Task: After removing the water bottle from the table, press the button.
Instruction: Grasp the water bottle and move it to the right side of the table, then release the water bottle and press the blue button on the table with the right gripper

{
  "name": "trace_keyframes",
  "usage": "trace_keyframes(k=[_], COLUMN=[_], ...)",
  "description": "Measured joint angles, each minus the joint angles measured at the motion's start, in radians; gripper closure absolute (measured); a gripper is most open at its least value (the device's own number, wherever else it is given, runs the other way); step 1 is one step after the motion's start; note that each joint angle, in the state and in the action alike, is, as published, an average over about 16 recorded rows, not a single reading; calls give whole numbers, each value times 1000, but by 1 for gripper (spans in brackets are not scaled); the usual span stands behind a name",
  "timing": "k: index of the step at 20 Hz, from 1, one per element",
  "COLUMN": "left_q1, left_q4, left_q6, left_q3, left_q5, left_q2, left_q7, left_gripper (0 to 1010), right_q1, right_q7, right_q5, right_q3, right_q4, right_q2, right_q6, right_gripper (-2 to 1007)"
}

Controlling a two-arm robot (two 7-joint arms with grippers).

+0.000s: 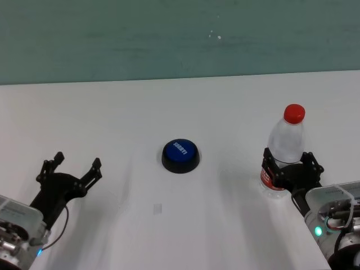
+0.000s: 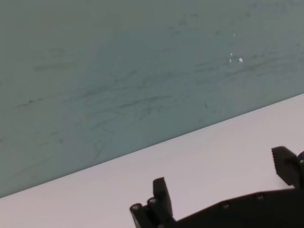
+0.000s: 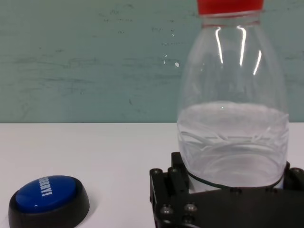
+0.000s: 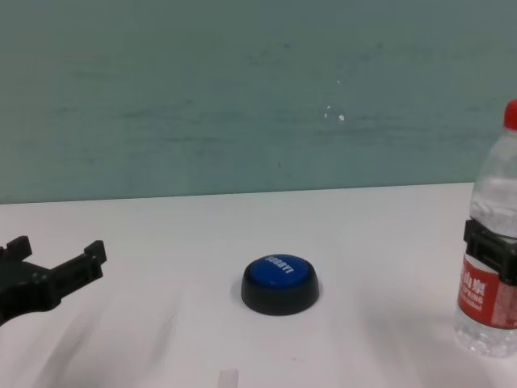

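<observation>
The water bottle (image 1: 286, 140), clear with a red cap and red label, stands upright at the right side of the white table (image 1: 112, 112). My right gripper (image 1: 291, 163) is shut on its lower body, one finger on each side; the right wrist view shows the water bottle (image 3: 232, 118) between the jaws. The blue-domed button (image 1: 180, 153) on its black base sits at the table's middle, left of the bottle and untouched. My left gripper (image 1: 77, 163) rests open and empty at the near left. The chest view shows the button (image 4: 279, 279) and the water bottle (image 4: 494, 202) at the right edge.
A teal wall runs behind the table's far edge. A small pale tag (image 1: 158, 209) lies on the table in front of the button. Bare tabletop lies between the button and each gripper.
</observation>
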Motion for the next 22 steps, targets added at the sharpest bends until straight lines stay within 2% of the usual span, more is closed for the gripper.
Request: trace_keyframes(k=[7,22], left_q1=[0,0], left_q4=[0,0], left_q6=[0,0], left_q3=[0,0], left_q5=[0,0], left_q2=[0,0], left_q7=[0,0], left_gripper=[7,7], right_q1=[0,0], right_q7=[1,2], right_q5=[1,2], right_q3=[0,0], right_q4=[0,-1], right_q2=[0,0], right_q6=[-1,-3], right_gripper=[251,15])
